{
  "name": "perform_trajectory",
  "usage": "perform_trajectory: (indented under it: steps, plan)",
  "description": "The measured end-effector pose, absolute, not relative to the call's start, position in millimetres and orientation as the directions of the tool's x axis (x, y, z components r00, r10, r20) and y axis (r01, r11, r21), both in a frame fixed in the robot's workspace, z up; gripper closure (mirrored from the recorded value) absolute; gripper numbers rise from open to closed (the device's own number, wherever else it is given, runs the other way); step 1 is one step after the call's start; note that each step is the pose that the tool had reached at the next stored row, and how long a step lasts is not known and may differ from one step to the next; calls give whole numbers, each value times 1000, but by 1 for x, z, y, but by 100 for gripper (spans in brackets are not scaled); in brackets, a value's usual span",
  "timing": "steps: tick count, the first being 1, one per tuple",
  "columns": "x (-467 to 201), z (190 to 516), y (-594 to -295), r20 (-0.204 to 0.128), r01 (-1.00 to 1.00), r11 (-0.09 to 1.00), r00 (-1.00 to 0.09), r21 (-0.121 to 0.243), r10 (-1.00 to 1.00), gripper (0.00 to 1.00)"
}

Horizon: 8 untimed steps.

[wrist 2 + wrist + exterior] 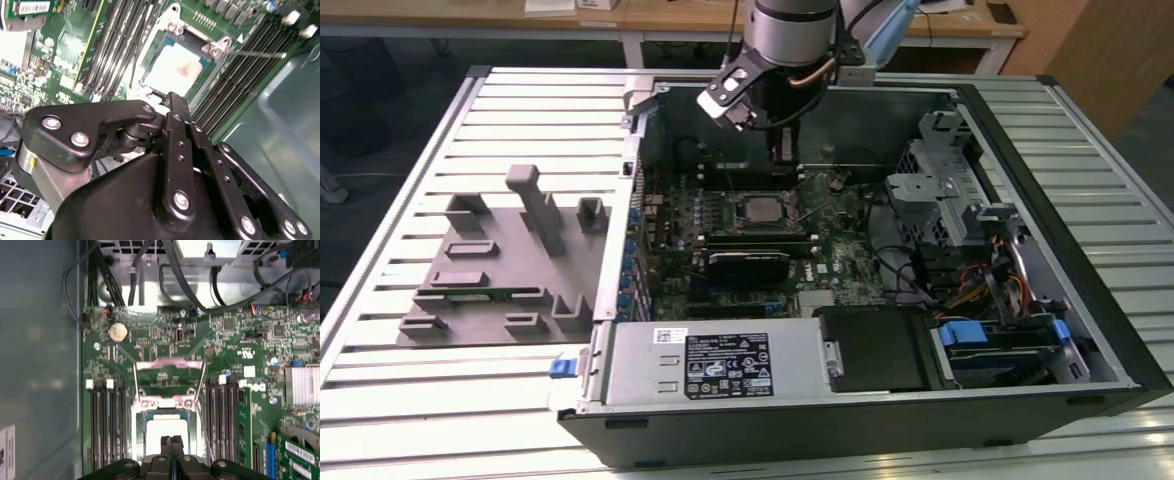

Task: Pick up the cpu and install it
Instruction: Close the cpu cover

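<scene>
On slatted table (400,135), open case (854,432), cpu (761,210) socketed

In the first wrist view the gripper (172,439) covers part of the cpu (155,432) — its edge beneath the jaws is hidden. In the exterior view the arm (794,30) is cut off by the top edge.

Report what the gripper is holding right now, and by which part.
Nothing. The black gripper has its fingers shut together with nothing between them. The flat square silver-topped cpu lies in the motherboard socket below it.
</scene>
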<state>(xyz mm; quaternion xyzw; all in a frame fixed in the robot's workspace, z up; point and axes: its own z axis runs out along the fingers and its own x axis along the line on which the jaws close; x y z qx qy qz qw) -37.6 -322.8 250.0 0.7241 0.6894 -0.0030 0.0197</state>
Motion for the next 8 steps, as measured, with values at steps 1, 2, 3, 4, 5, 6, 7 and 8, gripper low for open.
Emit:
perform_trajectory:
  steps: [1, 2, 3, 4, 5, 6, 7, 8]
  plan:
    - [-35, 250, -323, -32, 999, -49, 50, 24, 998, 89]
    - [-33, 250, -323, -32, 999, -49, 50, 24, 998, 89]
    - [-30, 250, -323, -32, 999, -49, 49, 24, 998, 89]
    - [-27, 250, -323, -32, 999, -49, 49, 24, 998, 89]
    - [-23, 250, -323, -32, 999, -49, 49, 23, 998, 89]
    - [-20, 250, -323, -32, 999, -49, 49, 23, 998, 89]
    - [-17, 250, -323, -32, 999, -49, 49, 23, 998, 89]
    - [-14, 250, -323, -32, 999, -49, 49, 22, 998, 89]
